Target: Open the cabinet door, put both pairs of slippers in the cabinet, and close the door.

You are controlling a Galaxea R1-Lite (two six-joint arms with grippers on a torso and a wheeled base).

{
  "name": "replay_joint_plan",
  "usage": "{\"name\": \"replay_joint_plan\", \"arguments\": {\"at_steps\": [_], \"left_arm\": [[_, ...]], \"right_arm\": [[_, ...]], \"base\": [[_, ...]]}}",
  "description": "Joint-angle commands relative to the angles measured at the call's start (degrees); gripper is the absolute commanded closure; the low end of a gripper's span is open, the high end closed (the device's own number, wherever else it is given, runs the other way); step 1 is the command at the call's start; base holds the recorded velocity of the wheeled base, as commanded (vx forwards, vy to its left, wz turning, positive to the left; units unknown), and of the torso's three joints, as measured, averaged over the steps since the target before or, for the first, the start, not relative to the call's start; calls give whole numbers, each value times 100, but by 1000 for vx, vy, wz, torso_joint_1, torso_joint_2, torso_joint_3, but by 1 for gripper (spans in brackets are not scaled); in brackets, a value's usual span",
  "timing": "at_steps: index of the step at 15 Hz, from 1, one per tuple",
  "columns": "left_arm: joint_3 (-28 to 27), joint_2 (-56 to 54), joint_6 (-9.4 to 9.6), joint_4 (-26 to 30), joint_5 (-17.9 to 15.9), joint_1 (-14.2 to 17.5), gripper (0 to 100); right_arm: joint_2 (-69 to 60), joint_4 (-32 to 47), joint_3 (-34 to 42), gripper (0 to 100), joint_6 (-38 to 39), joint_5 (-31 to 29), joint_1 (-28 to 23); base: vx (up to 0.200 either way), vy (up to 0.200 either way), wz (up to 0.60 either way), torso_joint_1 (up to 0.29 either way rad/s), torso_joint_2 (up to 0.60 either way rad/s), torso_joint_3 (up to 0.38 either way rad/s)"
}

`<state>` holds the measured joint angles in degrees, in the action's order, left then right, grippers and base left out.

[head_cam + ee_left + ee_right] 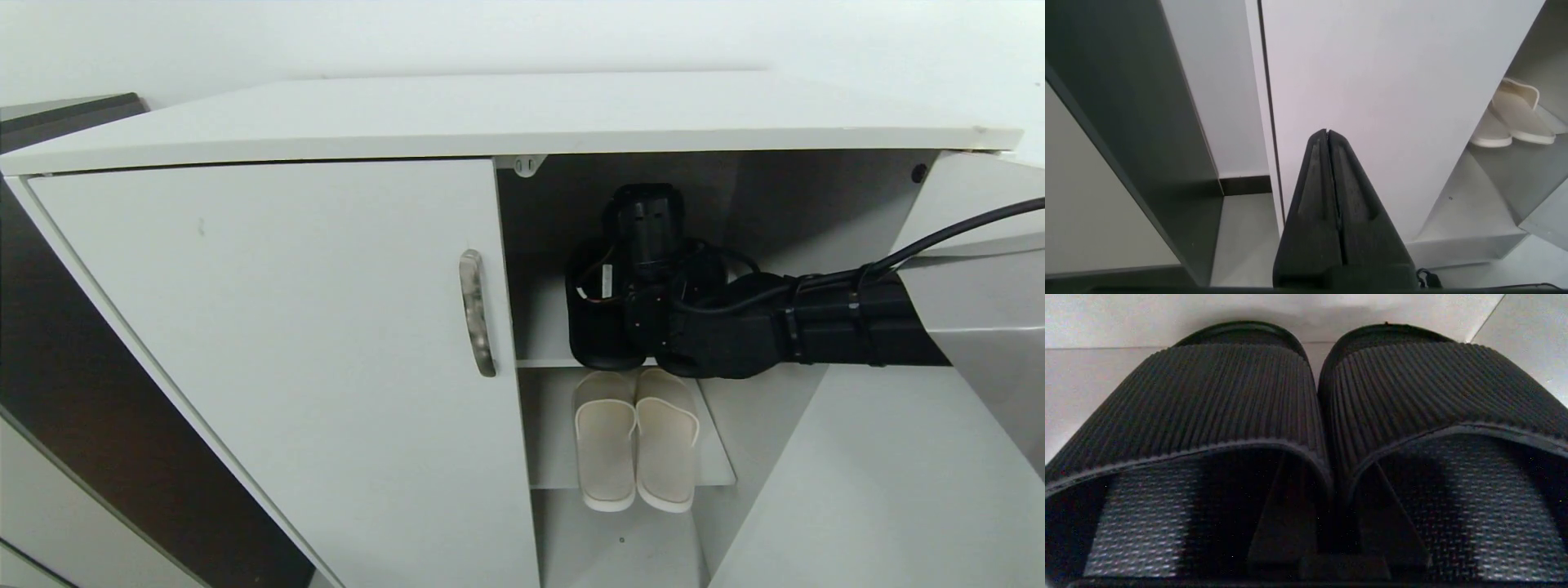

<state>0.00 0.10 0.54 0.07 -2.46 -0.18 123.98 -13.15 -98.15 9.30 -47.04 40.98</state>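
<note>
Pinching black slippers (pixel 1233 400) at upper shelf (pixel 539 331) edge – R gripper (pixel 1331 506), white pair (pixel 635 445) overhangs lower shelf (pixel 718 465), L gripper (pixel 1327 147) clenched, empty.

Black right arm (pixel 816 331), black cable (pixel 963 226), dark left tool (pixel 1327 135)

White slippers (pixel 635 441) lie paired on the lower shelf (pixel 718 467) of the open cabinet (pixel 490 114), black slippers (pixel 592 335) on the shelf above.
</note>
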Motion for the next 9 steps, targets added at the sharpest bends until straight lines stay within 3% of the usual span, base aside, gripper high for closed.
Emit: {"name": "replay_joint_plan", "arguments": {"at_steps": [1, 2, 5, 9], "left_arm": [[0, -1, -1, -7, 0, 1, 100], [0, -1, -1, 1, 0, 1, 100], [0, -1, -1, 1, 0, 1, 100], [0, -1, -18, 1, 0, 1, 100]], "right_arm": [[21, -3, 6, 100, 1, 2, 6], [21, -3, 6, 0, 1, 2, 6], [-14, -3, 85, 0, 10, -7, 6], [-629, -56, 859, 0, 37, -7, 155]], "base": [[0, 0, 0, 0, 0, 0], [0, 0, 0, 0, 0, 0], [0, 0, 0, 0, 0, 0], [0, 0, 0, 0, 0, 0]]}}
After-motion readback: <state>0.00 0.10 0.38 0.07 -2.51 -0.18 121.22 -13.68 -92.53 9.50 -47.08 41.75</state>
